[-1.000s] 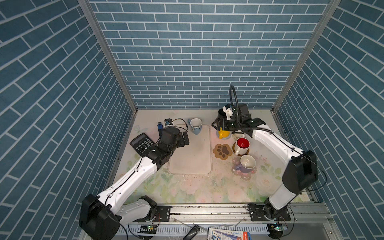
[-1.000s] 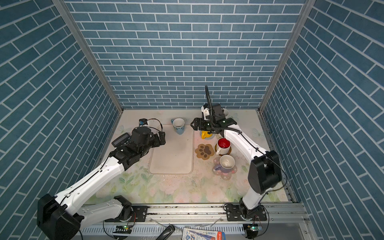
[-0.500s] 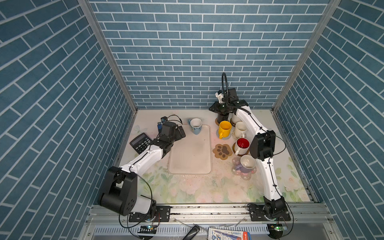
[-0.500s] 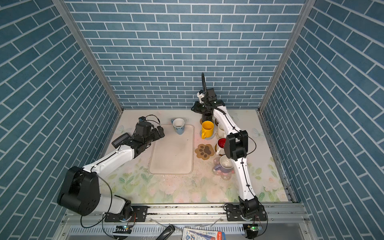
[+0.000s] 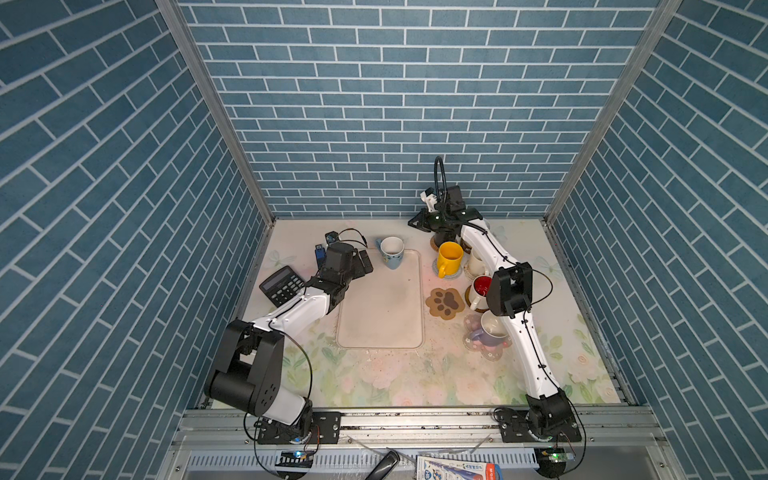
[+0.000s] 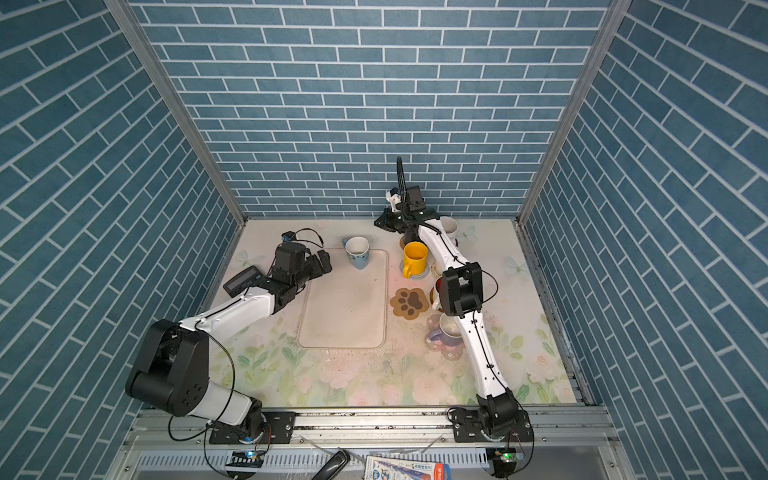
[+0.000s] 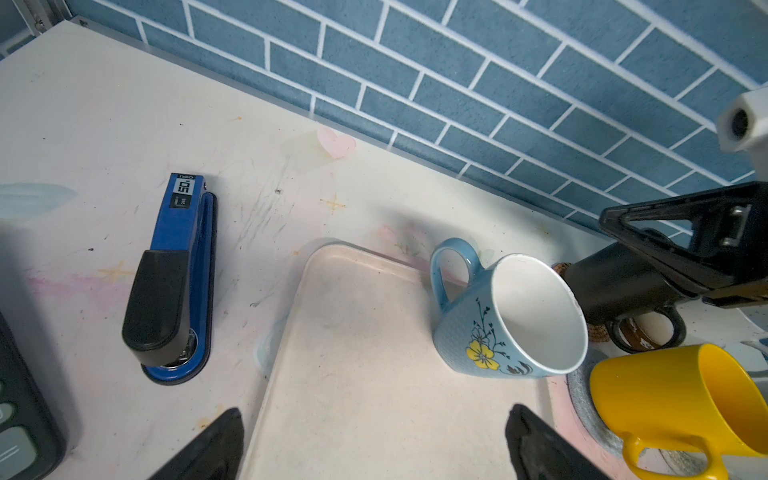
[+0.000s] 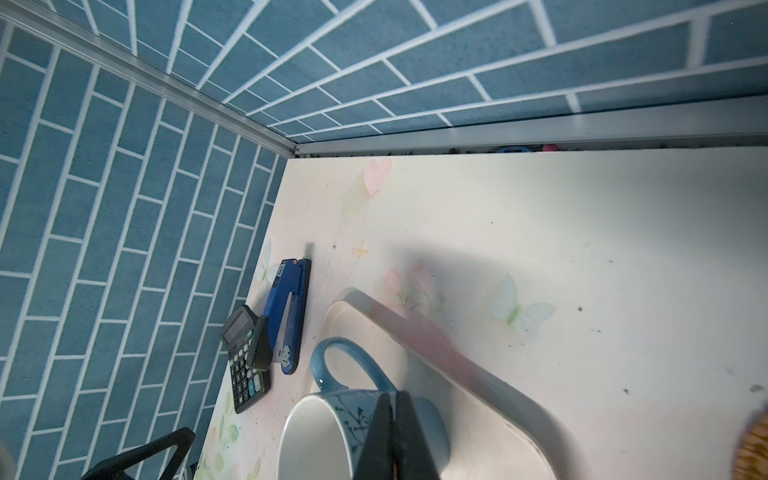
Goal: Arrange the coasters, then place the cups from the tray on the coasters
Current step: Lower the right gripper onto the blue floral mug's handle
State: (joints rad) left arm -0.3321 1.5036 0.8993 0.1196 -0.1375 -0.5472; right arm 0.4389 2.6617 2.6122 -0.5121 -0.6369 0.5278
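Observation:
The beige tray (image 5: 380,316) lies in the middle with a light blue cup (image 5: 392,251) on its far corner. My left gripper (image 5: 365,264) is open just left of that cup (image 7: 511,320), empty. To the tray's right, a yellow cup (image 5: 450,257) stands on a pale blue coaster, a red-inside cup (image 5: 481,287) on a brown disc, and a lavender cup (image 5: 490,332) on the pink flower coaster (image 5: 486,353). The paw coaster (image 5: 445,302) is bare. My right gripper (image 5: 414,223) is shut and empty above a black cup (image 7: 602,286). White cups (image 6: 449,226) sit partly behind that arm.
A black calculator (image 5: 282,284) and a blue stapler (image 7: 174,282) lie left of the tray, beside my left arm. The back wall stands close behind the right gripper. The right arm stretches over the row of cups on the right.
My right gripper has shut and drawn back from the yellow cup toward the back wall, ending above the black cup. The left gripper has stayed open near the blue cup.

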